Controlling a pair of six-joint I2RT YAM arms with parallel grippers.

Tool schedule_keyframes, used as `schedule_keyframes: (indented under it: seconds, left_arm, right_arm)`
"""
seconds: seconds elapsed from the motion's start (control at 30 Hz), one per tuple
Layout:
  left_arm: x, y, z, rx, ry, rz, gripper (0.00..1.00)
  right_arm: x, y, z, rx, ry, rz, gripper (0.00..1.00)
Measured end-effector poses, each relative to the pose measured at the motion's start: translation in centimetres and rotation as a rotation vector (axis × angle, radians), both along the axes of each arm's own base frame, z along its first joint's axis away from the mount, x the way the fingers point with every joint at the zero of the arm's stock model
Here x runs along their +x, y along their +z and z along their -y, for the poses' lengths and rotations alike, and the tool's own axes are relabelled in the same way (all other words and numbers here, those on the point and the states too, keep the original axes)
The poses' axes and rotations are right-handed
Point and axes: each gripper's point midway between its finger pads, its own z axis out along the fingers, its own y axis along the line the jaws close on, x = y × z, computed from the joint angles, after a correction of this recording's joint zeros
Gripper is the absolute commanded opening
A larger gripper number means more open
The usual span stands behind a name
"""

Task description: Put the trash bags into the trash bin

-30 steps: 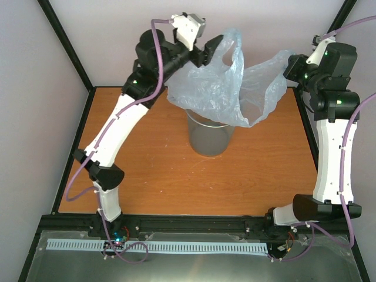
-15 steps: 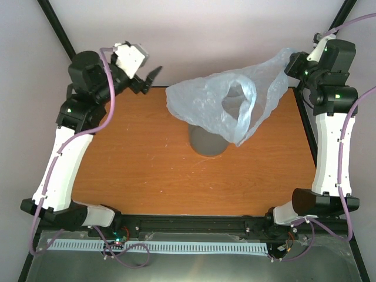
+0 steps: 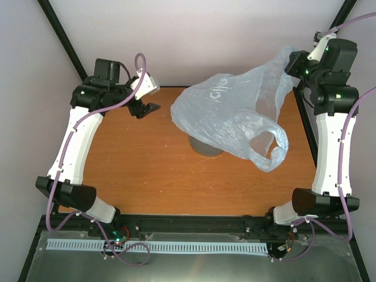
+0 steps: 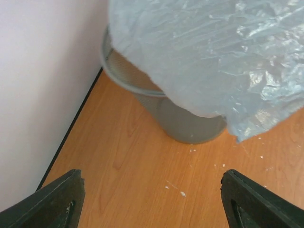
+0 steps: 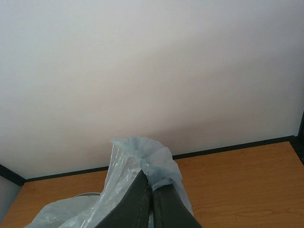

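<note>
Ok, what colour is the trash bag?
The trash bag is translucent pale blue, clearest in the left wrist view.

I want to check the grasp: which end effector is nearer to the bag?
Right. The right end effector is shut on the bag, at its upper corner; the left end effector is open and apart from it.

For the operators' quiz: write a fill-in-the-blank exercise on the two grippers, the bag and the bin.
1. The right gripper has its jaws ___ on the trash bag.
2. The left gripper has its jaws ___ and holds nothing.
3. The trash bin stands ___ on the table, partly covered by the bag.
Missing words: shut; open; upright.
</note>
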Motion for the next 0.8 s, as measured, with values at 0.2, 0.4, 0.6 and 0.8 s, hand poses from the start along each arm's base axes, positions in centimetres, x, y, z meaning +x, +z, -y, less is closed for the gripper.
schedule_keyframes:
  seconds: [0.2,0.4,0.6,0.8]
  left_arm:
    - [-3.2,0.1,4.1,0.012,-0.201,0.034,0.82]
    - [-5.9,1.4,9.4,-0.002,-0.361,0.168,0.76]
    - [-9.4,2.3,11.6,0.056,-0.52,0.312,0.73]
    - [-10.7,2.9,11.6,0.132,-0.59,0.371,0.73]
  right_arm:
    - [0.0,0.0,-0.1,0.001,0.004,0.0,0.03]
    - [0.0,0.0,-0.1,0.001,0.007,0.0,0.03]
    - [0.0,0.0,-0.1,0.001,0.008,0.0,0.03]
    - [0.0,0.0,-0.1,0.001,0.008,0.0,0.03]
